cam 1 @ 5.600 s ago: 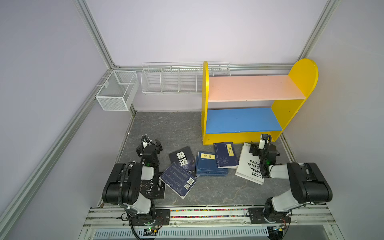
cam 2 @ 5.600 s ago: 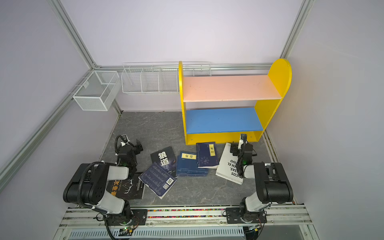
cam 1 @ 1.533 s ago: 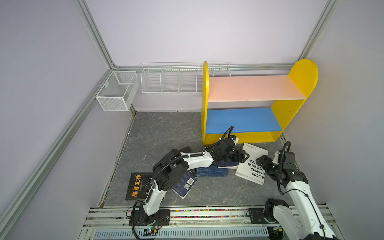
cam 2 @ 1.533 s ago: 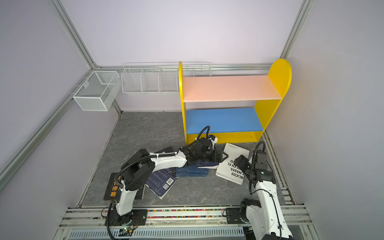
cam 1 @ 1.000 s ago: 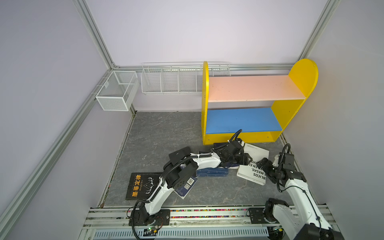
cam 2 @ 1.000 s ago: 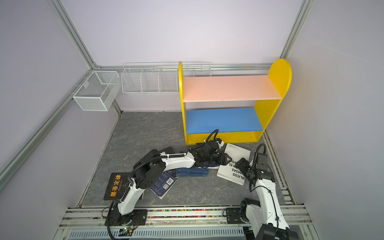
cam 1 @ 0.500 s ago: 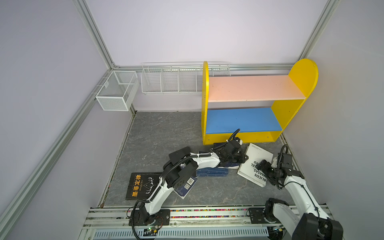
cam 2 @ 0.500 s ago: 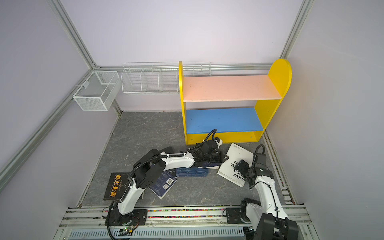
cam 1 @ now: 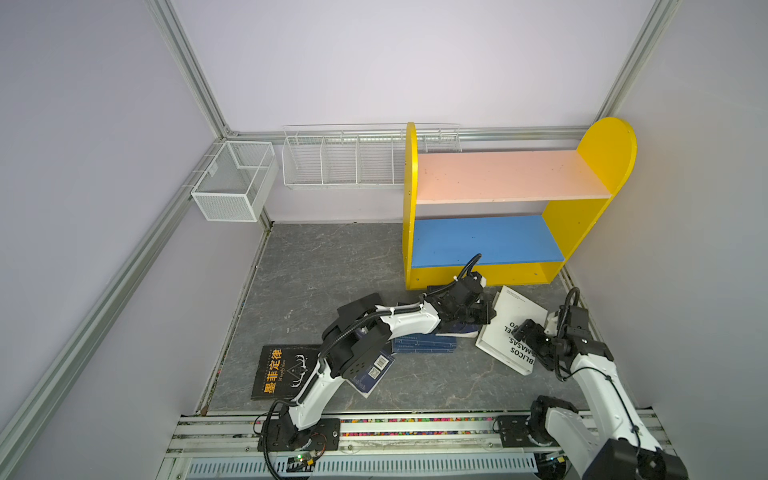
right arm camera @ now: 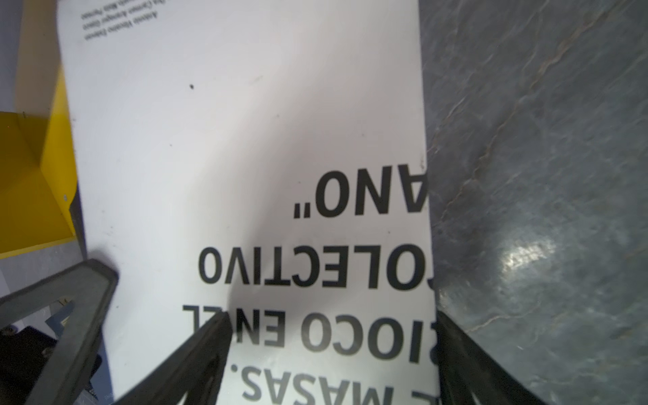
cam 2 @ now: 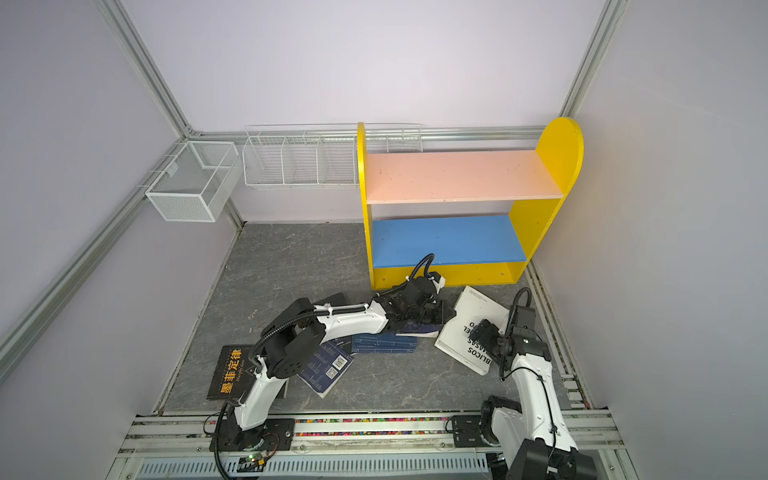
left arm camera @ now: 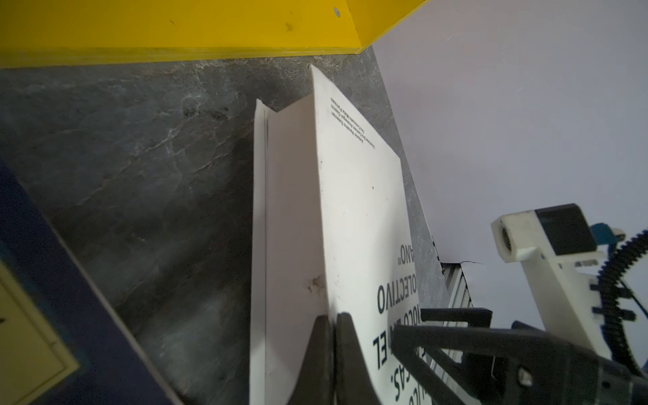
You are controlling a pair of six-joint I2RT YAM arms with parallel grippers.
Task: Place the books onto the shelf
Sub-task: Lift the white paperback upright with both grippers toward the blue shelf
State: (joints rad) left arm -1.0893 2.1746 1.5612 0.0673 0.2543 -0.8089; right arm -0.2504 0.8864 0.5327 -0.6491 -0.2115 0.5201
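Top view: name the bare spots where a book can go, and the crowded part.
Bare: the shelf's pink board and blue board, and the floor left of the shelf. Crowded: the books in front of it.

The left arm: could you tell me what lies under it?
A navy book, a barcoded navy book and a black book's edge show; the left arm hides the rest.

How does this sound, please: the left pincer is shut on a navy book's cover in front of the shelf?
Not navy: the left wrist view shows the left pincer shut on the cover of the white book, in front of the shelf.
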